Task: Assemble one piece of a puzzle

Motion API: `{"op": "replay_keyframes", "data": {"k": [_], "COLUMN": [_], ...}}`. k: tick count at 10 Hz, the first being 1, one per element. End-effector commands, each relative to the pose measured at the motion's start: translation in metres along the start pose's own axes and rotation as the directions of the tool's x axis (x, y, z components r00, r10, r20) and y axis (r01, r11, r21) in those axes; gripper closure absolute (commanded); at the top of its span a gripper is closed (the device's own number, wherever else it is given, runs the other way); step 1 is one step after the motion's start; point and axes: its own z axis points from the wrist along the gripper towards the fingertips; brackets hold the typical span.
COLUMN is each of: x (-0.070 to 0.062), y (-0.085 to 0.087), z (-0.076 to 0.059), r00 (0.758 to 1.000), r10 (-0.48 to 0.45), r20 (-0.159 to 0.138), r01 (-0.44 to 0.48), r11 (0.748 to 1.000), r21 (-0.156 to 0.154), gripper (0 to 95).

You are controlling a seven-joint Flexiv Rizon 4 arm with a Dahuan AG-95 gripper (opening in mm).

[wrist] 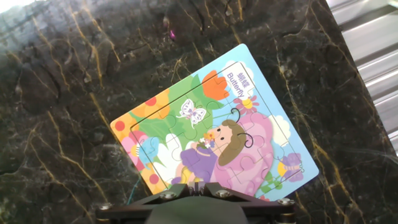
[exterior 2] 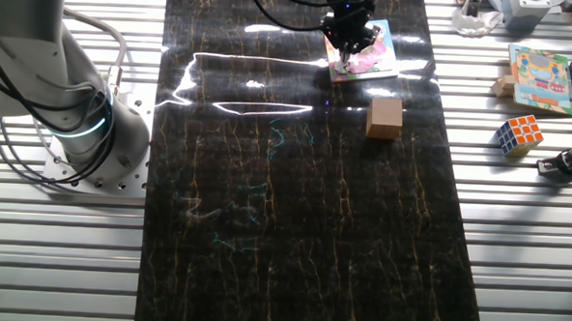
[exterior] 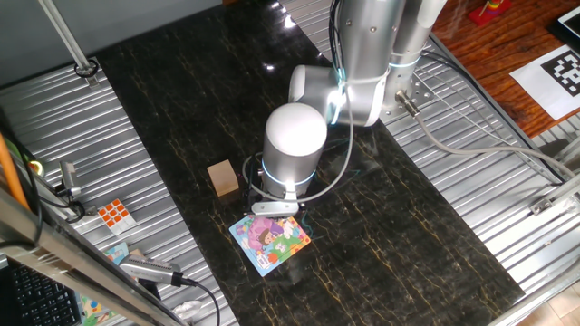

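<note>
The gripper (exterior 2: pixel 347 49) hung low over the puzzle (wrist: pixel 214 124) on the dark desk (exterior: pixel 408 226), the piece unseen (thin, light, surely best pinched by its edges), the jaws shut.

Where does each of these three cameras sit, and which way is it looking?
One fixed view: high at one side, looking down on the puzzle and wooden cube; arm fills the centre.
The other fixed view: opposite side, looking along the table; the arm's base at the left edge.
Hand view: on the hand, facing straight down; pincer at the bottom edge.
All three share the puzzle.
</note>
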Motion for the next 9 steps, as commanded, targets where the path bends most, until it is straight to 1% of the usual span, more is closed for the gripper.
{"op": "replay_keyframes", "data": {"k": [1, 3, 5, 6, 9], "x": [0.0, 0.0002, 0.0, -0.0009, -0.0044], "y": [-0.0001, 0.0003, 0.0008, 0.0001, -0.0033], "z": [0.0015, 0.0018, 0.0021, 0.0012, -0.0004], "r00": [1.0, 1.0, 1.0, 1.0, 1.0], "r10": [0.005, 0.004, 0.001, -0.001, -0.005], "r20": [0.003, -0.002, 0.001, 0.005, -0.001], "r01": [-0.005, -0.004, -0.001, 0.001, 0.005], "r11": [1.0, 1.0, 1.0, 1.0, 1.0], "r21": [0.0, 0.001, 0.002, 0.004, 0.004], "gripper": [95.0, 95.0, 95.0, 95.0, 95.0]}}
